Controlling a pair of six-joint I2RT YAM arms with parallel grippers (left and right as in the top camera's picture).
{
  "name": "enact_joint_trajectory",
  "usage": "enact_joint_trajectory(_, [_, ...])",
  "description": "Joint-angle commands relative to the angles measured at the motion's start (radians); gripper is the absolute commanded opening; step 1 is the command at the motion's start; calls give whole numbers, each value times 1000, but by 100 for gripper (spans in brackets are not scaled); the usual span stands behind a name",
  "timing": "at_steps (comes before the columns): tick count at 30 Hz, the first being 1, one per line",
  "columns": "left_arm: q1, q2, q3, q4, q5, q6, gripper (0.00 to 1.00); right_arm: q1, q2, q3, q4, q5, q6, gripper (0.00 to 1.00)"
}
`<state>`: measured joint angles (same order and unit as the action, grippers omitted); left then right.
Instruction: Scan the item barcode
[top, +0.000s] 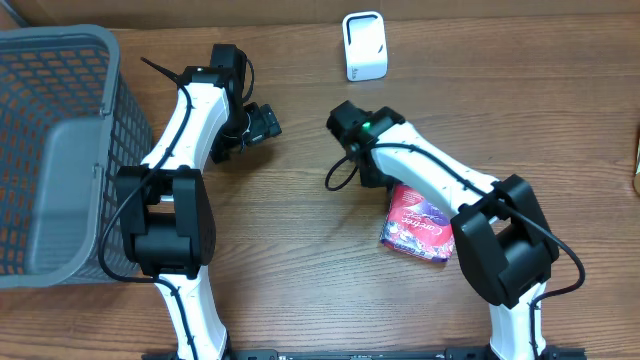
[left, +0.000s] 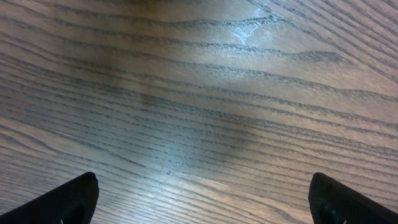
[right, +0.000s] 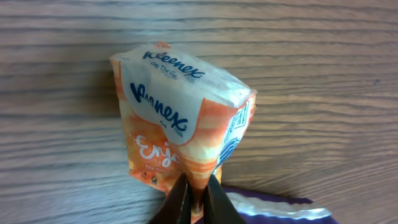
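Scanner (top: 363, 45) stands well beyond the right gripper (top: 372, 172) in the overhead view, and a pink packet (top: 418, 225) lies just beside its fingers. Left wrist view: the left gripper (left: 202, 198) holds its fingers (left: 62, 199) wide apart over bare table (left: 199, 93). Right wrist view: the fingers (right: 179, 200) pinch the bottom edge of the Kleenex pack (right: 180, 118), which sticks out ahead of their tips.

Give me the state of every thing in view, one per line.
Left gripper: open, empty, above table.
Right gripper: shut on tissue pack.
Tissue pack: held by one edge.
Purple packet: lying flat on table.
Scanner: standing upright.
Basket: standing, contents unclear.
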<state>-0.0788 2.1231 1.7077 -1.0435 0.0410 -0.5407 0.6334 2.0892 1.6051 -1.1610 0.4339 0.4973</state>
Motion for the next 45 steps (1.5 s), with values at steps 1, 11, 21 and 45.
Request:
enact_joint_trajectory(1, [-6,-3,3,1,1,10,100,24,0,-5,8,12,17,8])
enact_joint_trajectory(11, [-6,-3,3,1,1,10,100,87,0,-5,6,-73,33,20])
enact_joint_trajectory(21, [-6,-3,3,1,1,10,100,83,-1,63,3,-110,40,39])
enact_joint_trajectory(45, [-6,-3,3,1,1,10,100,13,21,23,124,-82,-18,35])
